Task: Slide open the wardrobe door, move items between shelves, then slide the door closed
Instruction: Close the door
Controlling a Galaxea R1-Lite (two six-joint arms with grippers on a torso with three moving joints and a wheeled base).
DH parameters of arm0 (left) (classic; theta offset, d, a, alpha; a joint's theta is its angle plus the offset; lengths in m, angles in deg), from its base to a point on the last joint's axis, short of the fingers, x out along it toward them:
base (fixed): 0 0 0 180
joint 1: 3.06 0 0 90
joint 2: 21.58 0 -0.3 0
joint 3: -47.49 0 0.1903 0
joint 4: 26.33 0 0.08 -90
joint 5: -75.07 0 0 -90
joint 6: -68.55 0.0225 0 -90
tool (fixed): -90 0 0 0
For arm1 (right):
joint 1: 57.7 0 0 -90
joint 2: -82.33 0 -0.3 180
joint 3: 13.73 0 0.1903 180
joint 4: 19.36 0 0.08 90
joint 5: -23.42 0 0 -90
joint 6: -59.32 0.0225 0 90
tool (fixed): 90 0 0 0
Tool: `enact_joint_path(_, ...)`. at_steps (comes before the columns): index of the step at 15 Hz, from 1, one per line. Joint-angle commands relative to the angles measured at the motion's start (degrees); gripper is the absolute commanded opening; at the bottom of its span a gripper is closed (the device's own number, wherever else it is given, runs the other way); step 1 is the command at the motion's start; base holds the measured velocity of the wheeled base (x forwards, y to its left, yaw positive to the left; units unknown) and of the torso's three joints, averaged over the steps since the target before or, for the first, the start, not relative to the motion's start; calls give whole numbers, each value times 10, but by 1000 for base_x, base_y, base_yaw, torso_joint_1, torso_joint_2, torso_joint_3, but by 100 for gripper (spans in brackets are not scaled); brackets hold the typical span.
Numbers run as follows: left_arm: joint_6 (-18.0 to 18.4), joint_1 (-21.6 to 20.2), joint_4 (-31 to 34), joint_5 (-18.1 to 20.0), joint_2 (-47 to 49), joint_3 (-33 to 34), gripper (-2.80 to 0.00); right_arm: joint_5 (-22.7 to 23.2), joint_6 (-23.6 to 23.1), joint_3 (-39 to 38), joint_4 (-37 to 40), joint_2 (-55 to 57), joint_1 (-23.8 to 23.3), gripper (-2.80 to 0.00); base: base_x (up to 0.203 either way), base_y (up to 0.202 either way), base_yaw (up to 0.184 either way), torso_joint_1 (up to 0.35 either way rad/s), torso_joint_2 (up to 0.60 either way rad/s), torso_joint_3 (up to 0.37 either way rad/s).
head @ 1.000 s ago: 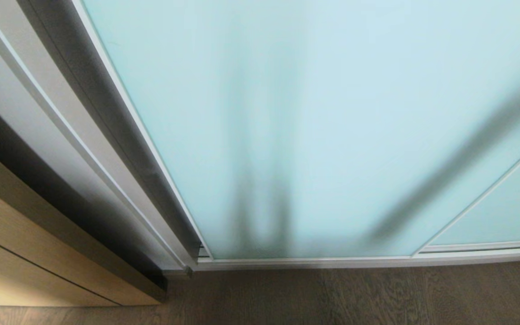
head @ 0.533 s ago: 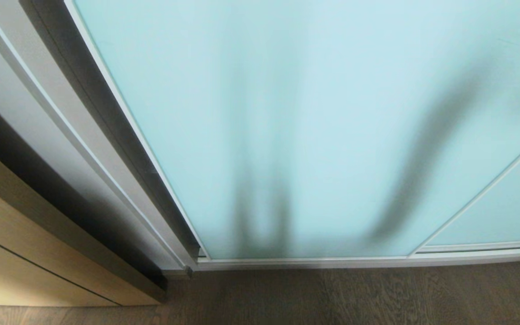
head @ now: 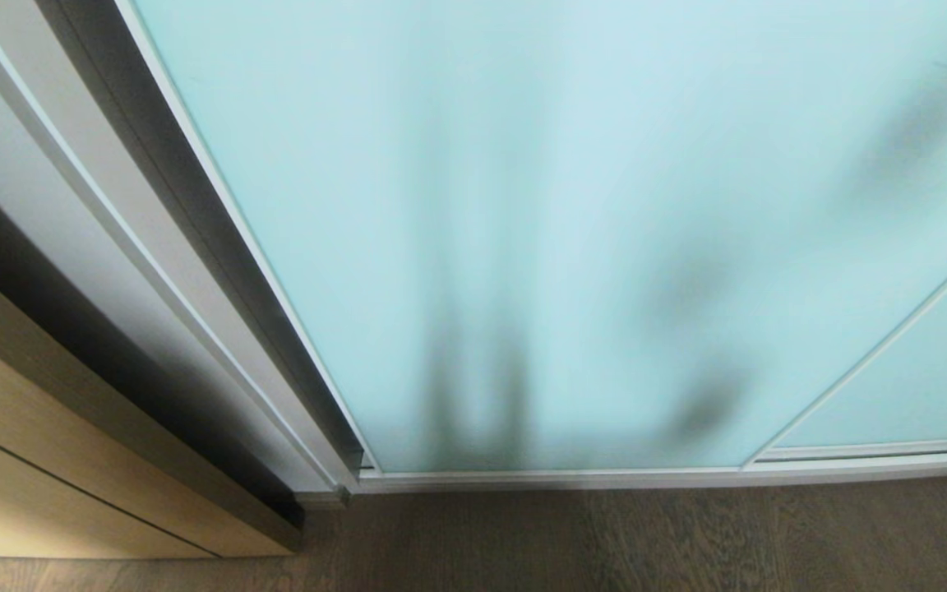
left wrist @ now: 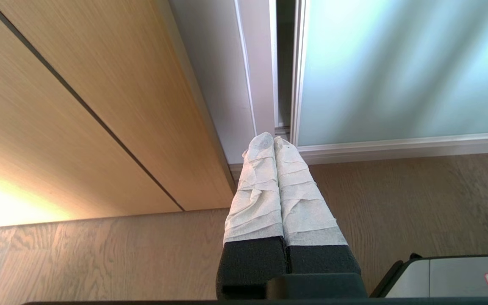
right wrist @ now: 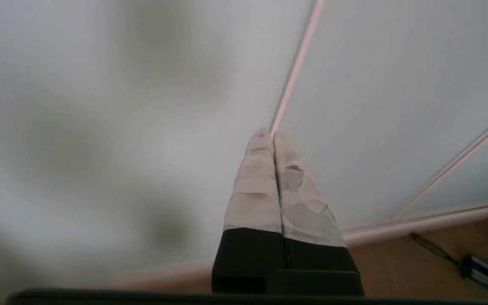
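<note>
Across most of the head view, the sliding wardrobe door (head: 572, 205) is seen almost fully drawn across the opening, its bottom rail meeting the wood-grain floor (head: 646, 534), with the light wood cabinet front (head: 46, 460) at the left. The left gripper (left wrist: 273, 142) is held low above the floor near the door's corner, wrapped fingers pressed together and empty. The right gripper (right wrist: 270, 134) is pointed at the frosted glass beside a thin frame strip (right wrist: 295, 67), fingers likewise pressed together, nothing pinched.
</note>
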Motion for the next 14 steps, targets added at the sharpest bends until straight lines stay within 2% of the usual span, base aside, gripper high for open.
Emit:
enact_joint_path(1, 0, 0, 0, 0, 0, 0, -280, -4, -53, -58, 62, -108, 69, -280, 0, 0, 0, 0, 0, 0)
enact_joint_path(3, 0, 0, 0, 0, 0, 0, -280, -35, -85, -132, 112, -148, 177, -280, 0, 0, 0, 0, 0, 0)
enact_joint_path(4, 1, 0, 0, 0, 0, 0, -280, -74, -91, -162, 129, -170, 225, -280, 0, 0, 0, 0, 0, 0)
enact_joint_path(6, 1, 0, 0, 0, 0, 0, -280, -200, -86, -219, 142, -191, 278, -280, 0, 0, 0, 0, 0, 0)
enact_joint_path(7, 0, 0, 0, 0, 0, 0, -280, -224, -76, -238, 137, -194, 307, -280, 0, 0, 0, 0, 0, 0)
enact_joint_path(9, 0, 0, 0, 0, 0, 0, -280, -243, -46, -281, 126, -201, 347, -280, 0, 0, 0, 0, 0, 0)
enact_joint_path(11, 0, 0, 0, 0, 0, 0, -280, -245, -46, -320, 121, -232, 399, -280, 0, 0, 0, 0, 0, 0)
enact_joint_path(14, 1, 0, 0, 0, 1, 0, -280, -245, -46, -364, 123, -333, 394, -280, 0, 0, 0, 0, 0, 0)
